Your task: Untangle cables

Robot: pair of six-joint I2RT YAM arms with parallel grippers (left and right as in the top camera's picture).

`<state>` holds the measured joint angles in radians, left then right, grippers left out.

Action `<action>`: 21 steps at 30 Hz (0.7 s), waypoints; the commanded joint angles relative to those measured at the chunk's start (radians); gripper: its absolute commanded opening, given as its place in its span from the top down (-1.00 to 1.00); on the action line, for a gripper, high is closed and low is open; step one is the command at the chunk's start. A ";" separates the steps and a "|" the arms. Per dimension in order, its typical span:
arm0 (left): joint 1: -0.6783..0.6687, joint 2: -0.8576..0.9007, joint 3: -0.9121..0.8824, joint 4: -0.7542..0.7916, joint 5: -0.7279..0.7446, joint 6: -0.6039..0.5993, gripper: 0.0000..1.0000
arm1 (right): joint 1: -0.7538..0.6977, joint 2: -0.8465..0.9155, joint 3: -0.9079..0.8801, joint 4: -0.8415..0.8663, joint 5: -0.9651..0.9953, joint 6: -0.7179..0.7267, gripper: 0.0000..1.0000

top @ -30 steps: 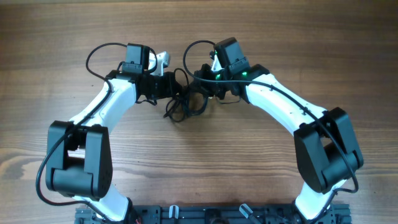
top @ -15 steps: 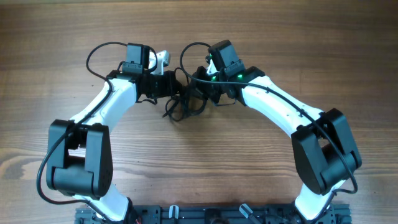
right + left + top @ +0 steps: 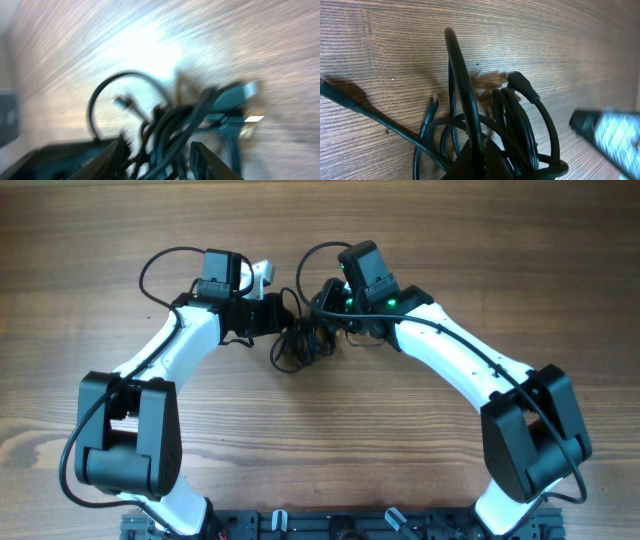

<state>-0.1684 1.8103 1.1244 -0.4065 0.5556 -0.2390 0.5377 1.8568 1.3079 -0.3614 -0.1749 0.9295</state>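
Observation:
The cables [image 3: 298, 345] lie as a knotted black clump on the wooden table between my two grippers. My left gripper [image 3: 272, 315] is at the clump's left edge. In the left wrist view it [image 3: 480, 162] is shut on one cord that runs up the middle, with loops [image 3: 520, 130] and an angled plug [image 3: 520, 82] beside it. My right gripper [image 3: 326, 315] is at the clump's right edge. In the blurred right wrist view its fingers [image 3: 157, 157] are partway open around a bundle of cords [image 3: 170, 120], with a metal plug end [image 3: 242, 92] beyond.
The arms' own thicker black wires loop at the back left [image 3: 160, 265] and above the clump [image 3: 305, 260]. The arm bases and a black rail [image 3: 330, 525] stand at the front edge. A blurred grey and black part [image 3: 610, 137] shows at the right of the left wrist view.
My right arm swung slightly left and then back to the right. The clump has drawn tighter and shifted a little right. The left arm has not moved.

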 commanded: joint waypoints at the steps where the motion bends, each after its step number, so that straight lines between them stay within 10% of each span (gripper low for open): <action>1: 0.000 0.019 0.003 0.000 -0.006 -0.004 0.92 | -0.014 -0.003 0.006 -0.018 0.225 0.045 0.05; 21: 0.000 0.019 0.003 0.002 -0.006 -0.004 0.92 | -0.048 0.150 0.006 0.069 -0.035 0.205 0.12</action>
<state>-0.1684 1.8103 1.1244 -0.4057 0.5556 -0.2390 0.4873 1.9533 1.3079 -0.3218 -0.1612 1.0904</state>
